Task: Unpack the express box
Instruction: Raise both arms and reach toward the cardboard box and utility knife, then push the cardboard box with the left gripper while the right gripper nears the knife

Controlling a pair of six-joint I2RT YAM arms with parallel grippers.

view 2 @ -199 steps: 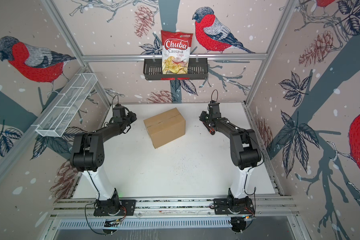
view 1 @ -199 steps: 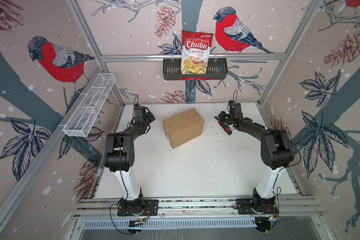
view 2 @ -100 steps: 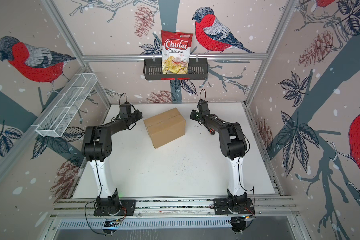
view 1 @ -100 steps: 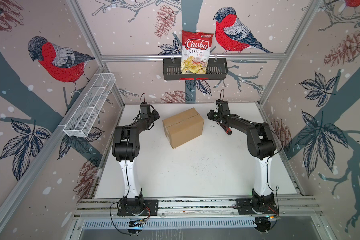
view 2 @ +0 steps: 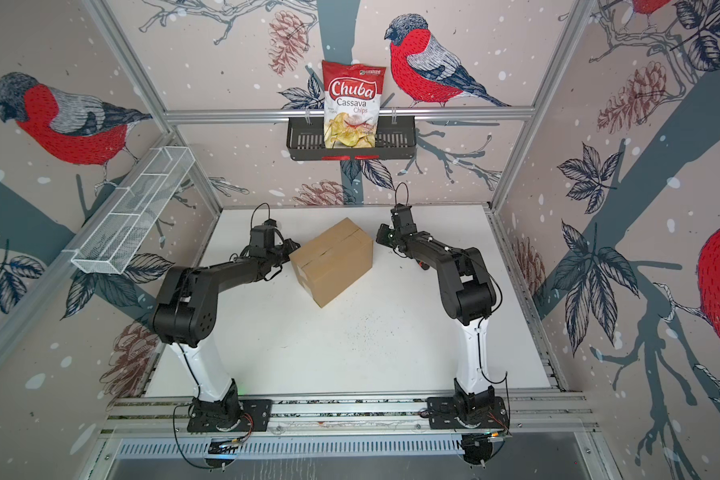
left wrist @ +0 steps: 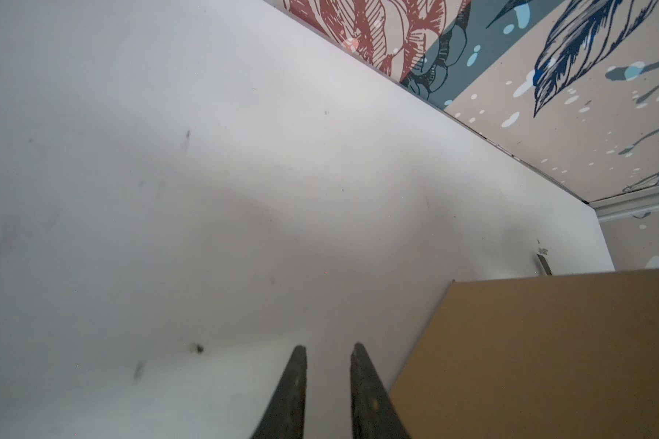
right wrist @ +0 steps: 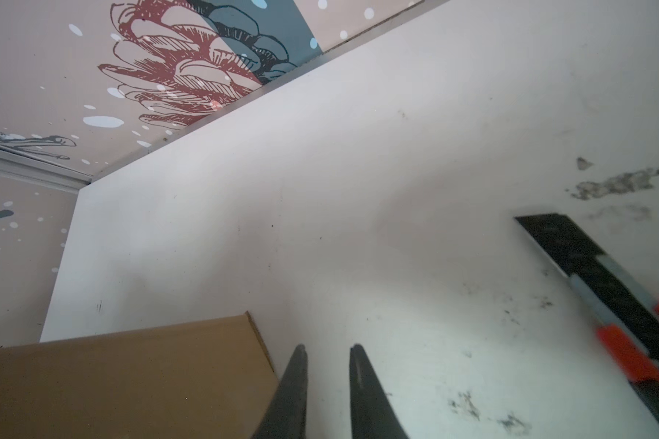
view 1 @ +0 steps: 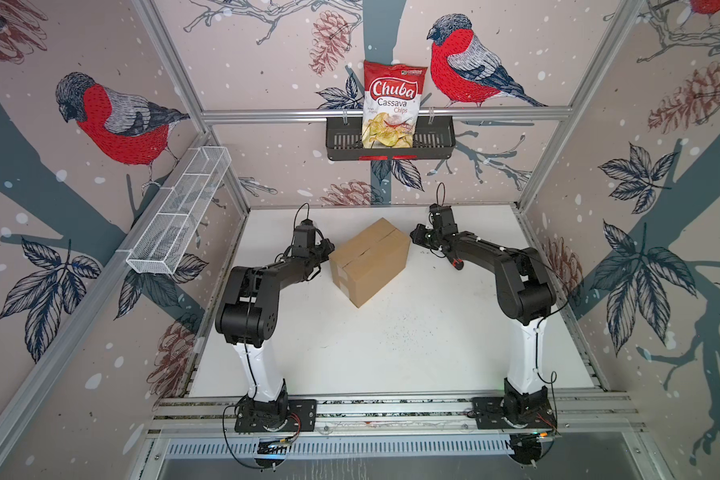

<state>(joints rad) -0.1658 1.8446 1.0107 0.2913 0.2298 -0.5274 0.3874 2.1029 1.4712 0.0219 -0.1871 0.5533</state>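
From my station I see the box point(view 1: 368, 259) closed, its flaps down and the centre seam taped, sitting at an angle on the white surface point(view 1: 391, 340) toward the back and about midway between the two arms; both top views point(view 2: 333, 259) agree on that. The left tool point(view 1: 328, 248) is low at the box's left end, and its wrist view point(left wrist: 328, 347) shows it released, parted by a narrow gap with nothing in it, running just beside the brown side of the box point(left wrist: 548, 353); I cannot tell whether it touches the cardboard. The right tool point(view 1: 414, 237) is at the box's far right corner, just clear of it in both top views point(view 2: 381, 235). Its wrist view point(right wrist: 328, 346) shows it released too, a slim gap and nothing gripped, with the box edge point(right wrist: 122, 384) close on one side. A cutter point(right wrist: 571, 247) with a black body and orange parts lies flat on the surface on that tool's other side, apart from it. On the back wall a black basket point(view 1: 433, 143) holds an upright chip bag point(view 1: 393, 104).
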